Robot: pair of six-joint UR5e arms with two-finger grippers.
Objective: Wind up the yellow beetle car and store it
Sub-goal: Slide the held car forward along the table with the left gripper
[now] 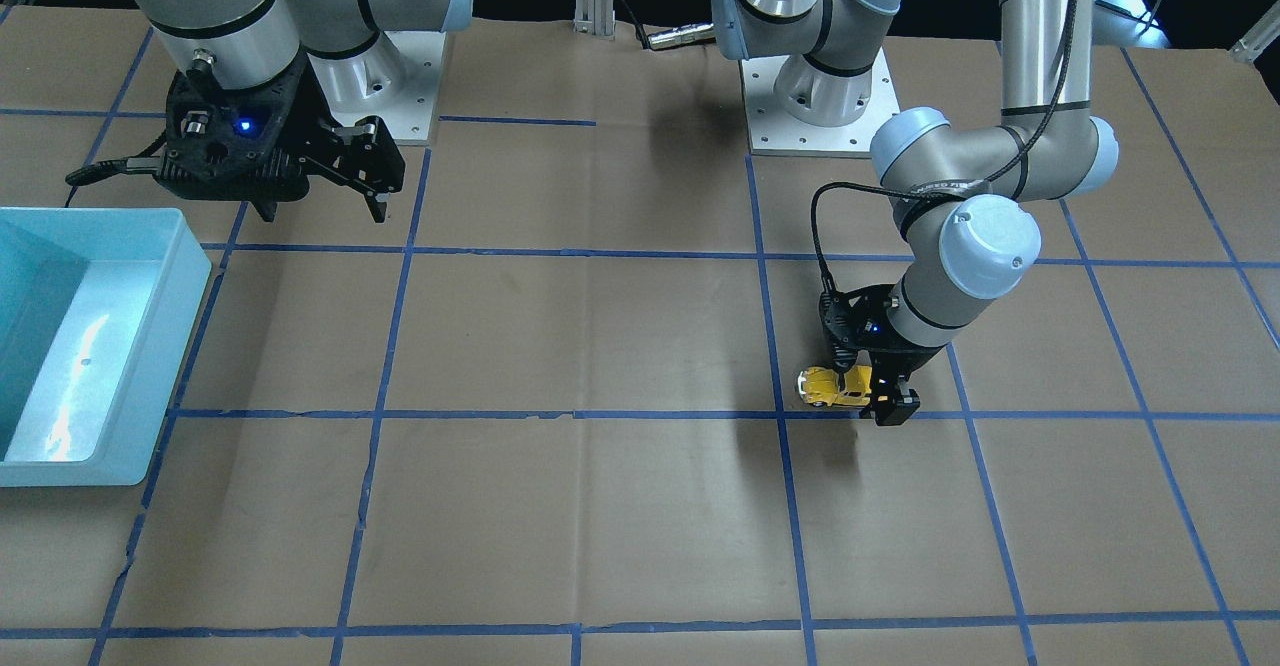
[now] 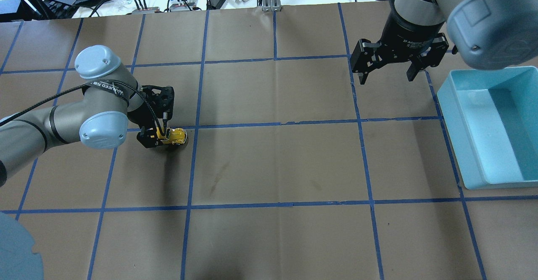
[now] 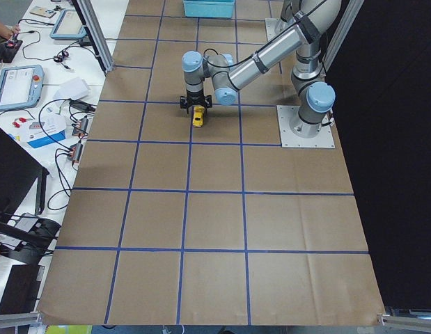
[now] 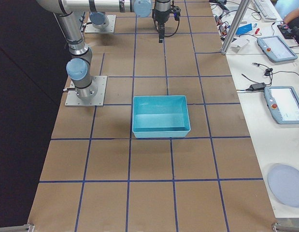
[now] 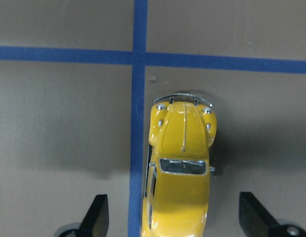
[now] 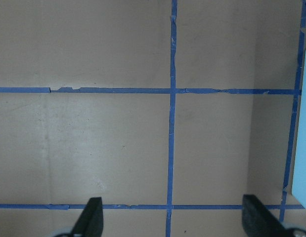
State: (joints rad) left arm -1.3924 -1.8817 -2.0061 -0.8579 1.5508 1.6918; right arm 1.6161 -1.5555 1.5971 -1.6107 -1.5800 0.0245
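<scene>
The yellow beetle car [image 1: 828, 387] stands on the brown paper beside a blue tape line, on my left side of the table [image 2: 175, 135]. My left gripper [image 1: 866, 393] is low over its rear half. In the left wrist view the car [image 5: 181, 163] sits between the two fingertips, and the gripper [image 5: 175, 217] is open with clear gaps on both sides. The car also shows in the exterior left view [image 3: 198, 117]. My right gripper [image 2: 386, 79] is open and empty, hovering above the table near the bin; its wrist view [image 6: 172, 222] shows paper, tape and the bin's edge.
A light blue open bin [image 2: 445, 99] stands at the table's right side, empty, next to my right gripper; it also shows in the front view [image 1: 190, 276] and the exterior right view [image 4: 161, 133]. The table is covered in brown paper with a blue tape grid.
</scene>
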